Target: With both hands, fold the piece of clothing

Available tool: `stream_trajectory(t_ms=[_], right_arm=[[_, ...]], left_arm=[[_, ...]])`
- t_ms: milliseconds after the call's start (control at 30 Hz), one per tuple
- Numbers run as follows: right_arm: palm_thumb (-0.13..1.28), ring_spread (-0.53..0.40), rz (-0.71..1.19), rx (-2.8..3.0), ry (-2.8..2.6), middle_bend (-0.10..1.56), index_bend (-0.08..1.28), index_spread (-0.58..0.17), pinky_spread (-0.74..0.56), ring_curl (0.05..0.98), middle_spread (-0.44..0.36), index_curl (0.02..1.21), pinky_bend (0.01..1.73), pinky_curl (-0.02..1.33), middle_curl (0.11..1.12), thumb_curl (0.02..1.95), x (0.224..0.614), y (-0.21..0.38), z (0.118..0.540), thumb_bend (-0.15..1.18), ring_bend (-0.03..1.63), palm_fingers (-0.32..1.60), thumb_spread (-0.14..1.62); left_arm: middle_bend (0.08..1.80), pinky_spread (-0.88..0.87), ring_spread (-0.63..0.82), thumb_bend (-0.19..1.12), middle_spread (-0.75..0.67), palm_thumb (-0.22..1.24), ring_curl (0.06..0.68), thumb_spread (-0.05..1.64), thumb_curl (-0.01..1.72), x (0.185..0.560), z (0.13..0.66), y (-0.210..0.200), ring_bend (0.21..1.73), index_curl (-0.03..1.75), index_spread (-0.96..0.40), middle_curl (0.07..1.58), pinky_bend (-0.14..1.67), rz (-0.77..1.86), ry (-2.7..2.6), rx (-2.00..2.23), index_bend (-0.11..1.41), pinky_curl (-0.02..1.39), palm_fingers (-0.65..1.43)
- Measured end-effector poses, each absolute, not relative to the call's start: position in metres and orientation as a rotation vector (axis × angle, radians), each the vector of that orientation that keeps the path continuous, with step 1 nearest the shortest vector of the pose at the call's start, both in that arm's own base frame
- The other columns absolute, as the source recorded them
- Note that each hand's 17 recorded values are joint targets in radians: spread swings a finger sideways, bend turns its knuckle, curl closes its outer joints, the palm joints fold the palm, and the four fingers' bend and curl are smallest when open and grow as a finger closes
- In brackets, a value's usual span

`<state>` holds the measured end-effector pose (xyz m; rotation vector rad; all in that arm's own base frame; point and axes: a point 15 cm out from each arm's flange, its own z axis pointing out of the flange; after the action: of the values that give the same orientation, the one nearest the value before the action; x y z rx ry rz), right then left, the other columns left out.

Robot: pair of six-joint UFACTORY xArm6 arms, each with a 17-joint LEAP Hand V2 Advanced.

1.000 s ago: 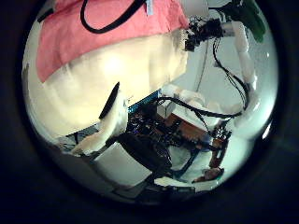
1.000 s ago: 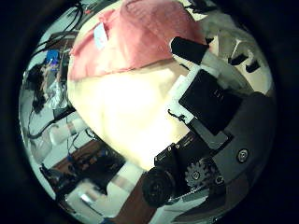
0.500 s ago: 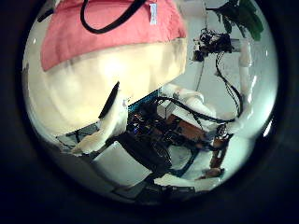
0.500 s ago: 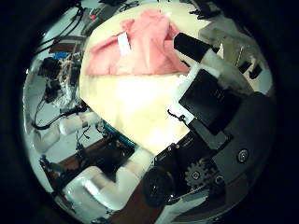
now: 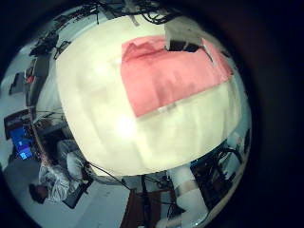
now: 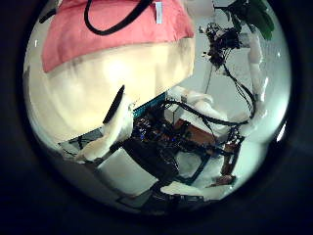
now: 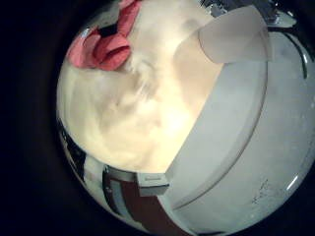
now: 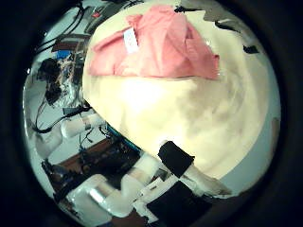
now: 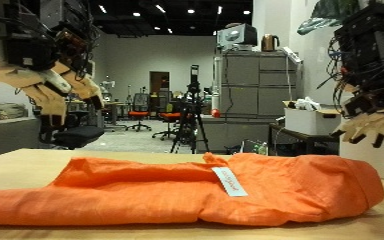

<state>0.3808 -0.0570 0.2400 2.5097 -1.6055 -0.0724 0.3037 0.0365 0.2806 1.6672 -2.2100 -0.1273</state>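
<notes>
Orange piece of clothing lying flat and folded on the table, white tag facing up. Left robot hand raised well above the cloth, fingers loosely spread, holding nothing. Right robot hand likewise lifted clear above the cloth's other end, fingers relaxed and empty.
</notes>
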Motion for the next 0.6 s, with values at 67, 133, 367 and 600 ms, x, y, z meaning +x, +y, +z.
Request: stream_trajectory(t_ms=[67, 133, 367, 600], right_arm=[[0.52, -0.217, -0.079, 2.502, -1.601, 0.55, 0.36, -0.199, -0.28, 0.332, -0.038, 0.41, 0.93, 0.41, 0.4, 0.39, 0.386, -0.054, 0.232, -0.03, 0.87, 0.13, 0.96], [0.51, -0.232, -0.098, 2.482, -1.61, 0.59, 0.33, -0.21, -0.29, 0.331, -0.058, 0.39, 0.9, 0.37, 0.41, 0.38, 0.389, -0.053, 0.224, -0.04, 0.91, 0.27, 0.95], [0.4, -0.279, -0.045, 2.332, -1.63, 0.67, 0.24, -0.24, -0.39, 0.379, -0.116, 0.4, 0.89, 0.34, 0.46, 0.34, 0.408, -0.065, 0.209, -0.05, 1.01, 0.43, 0.88], [0.33, -0.329, -0.05, 2.259, -1.619, 0.68, 0.2, -0.277, -0.51, 0.412, -0.174, 0.42, 0.95, 0.33, 0.51, 0.32, 0.408, -0.069, 0.191, -0.04, 1.04, 0.51, 0.84]], left_arm=[[0.18, 0.15, 0.25, -0.02, 0.09, 0.53, 0.219, 1.16, 0.3, 0.303, 0.281, 0.035, 0.53, 0.37, -0.12, 0.3, 0.39, -0.13, -2.207, 1.67, 0.18, 0.34, 0.15], [0.18, 0.15, 0.25, -0.02, 0.09, 0.53, 0.219, 1.16, 0.3, 0.305, 0.281, 0.033, 0.53, 0.37, -0.12, 0.3, 0.39, -0.129, -2.208, 1.669, 0.18, 0.34, 0.15], [0.18, 0.15, 0.25, -0.02, 0.09, 0.54, 0.218, 1.16, 0.3, 0.306, 0.281, 0.03, 0.53, 0.37, -0.12, 0.3, 0.39, -0.128, -2.21, 1.665, 0.18, 0.34, 0.16], [0.18, 0.15, 0.25, -0.02, 0.09, 0.54, 0.217, 1.16, 0.3, 0.306, 0.281, 0.03, 0.53, 0.37, -0.12, 0.3, 0.39, -0.13, -2.209, 1.665, 0.18, 0.34, 0.16]])
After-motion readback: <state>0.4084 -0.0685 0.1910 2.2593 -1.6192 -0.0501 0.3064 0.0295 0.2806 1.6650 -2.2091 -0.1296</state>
